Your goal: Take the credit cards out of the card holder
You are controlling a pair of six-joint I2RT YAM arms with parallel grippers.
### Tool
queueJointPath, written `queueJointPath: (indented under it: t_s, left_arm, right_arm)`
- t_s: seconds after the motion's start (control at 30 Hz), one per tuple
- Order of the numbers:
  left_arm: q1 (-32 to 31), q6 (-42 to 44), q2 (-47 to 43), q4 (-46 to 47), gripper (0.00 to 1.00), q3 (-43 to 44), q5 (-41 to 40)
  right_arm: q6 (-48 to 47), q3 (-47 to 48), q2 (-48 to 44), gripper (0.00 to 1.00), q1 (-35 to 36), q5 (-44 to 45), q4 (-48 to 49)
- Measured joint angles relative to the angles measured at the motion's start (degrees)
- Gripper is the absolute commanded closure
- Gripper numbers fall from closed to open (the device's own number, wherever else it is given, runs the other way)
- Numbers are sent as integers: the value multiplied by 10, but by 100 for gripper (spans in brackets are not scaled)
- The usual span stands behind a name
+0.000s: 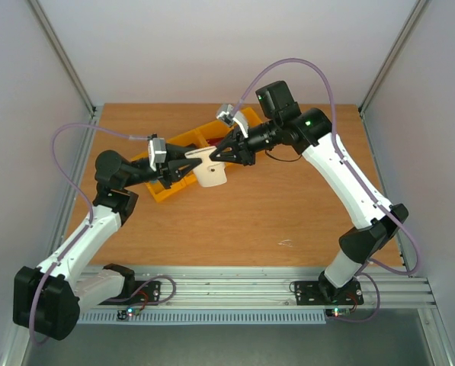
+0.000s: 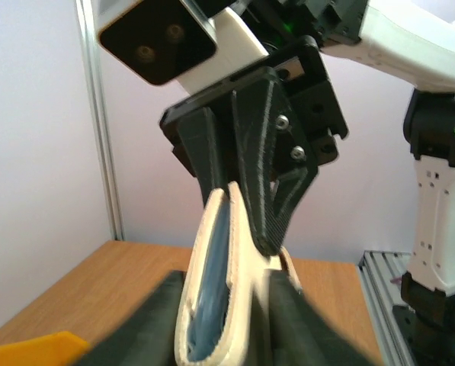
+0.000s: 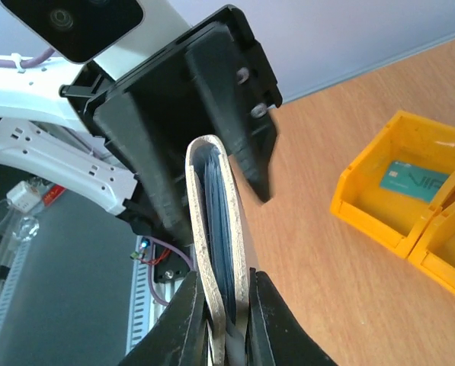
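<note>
Hangs mid-air at centre frame, likely light and floppy card holder (image 1: 209,174) pinched at one end by right gripper, left gripper (image 1: 196,162) open around the other; probably best clamped along its rim, clear of pockets.

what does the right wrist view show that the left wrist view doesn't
Only right wrist: a teal card lying in a yellow bin.
Only left wrist: the right arm's white links, down towards its base.
Both: the card holder seen edge-on, cream outside and blue inside, pinched at one end by the right gripper, the left gripper open around the other.
</note>
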Motion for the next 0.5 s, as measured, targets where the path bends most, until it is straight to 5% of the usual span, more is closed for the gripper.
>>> queueJointPath:
  t_s: [0.27,0.5]
  left_arm:
    - [-15,-4,-12,-27,46,-2,-50]
    - [-31,-6,-15,-41,61,-4,-57]
  right_arm:
    - [37,-4,-11,99,-22,-25,36]
    - [60,-4,-29,99,-28,-51,74]
